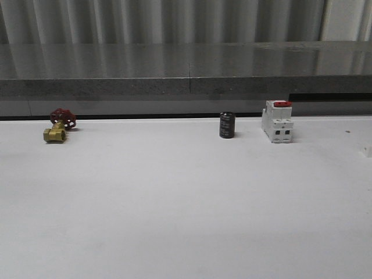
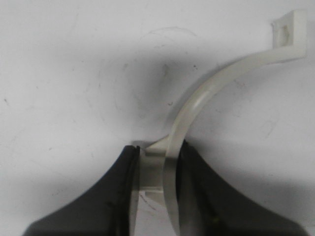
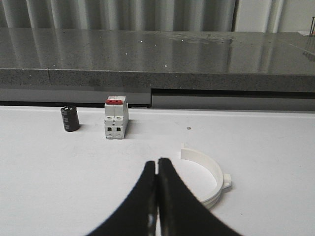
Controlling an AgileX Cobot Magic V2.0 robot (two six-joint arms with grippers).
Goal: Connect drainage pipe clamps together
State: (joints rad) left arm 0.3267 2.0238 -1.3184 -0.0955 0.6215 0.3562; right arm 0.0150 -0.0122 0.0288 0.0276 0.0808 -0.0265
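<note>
The left end effector was clenched on one clamp half above the bench. The right end effector was clenched empty, near the other half. Likely next: opening and grasping it.

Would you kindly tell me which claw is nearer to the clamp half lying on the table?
The right claw: it sits shut well above the table, short of the loose clamp half. The left claw grips the other clamp half elsewhere.

One white semicircular clamp pinched at its lug in the left hand; second clamp lies flat on the table.
</note>
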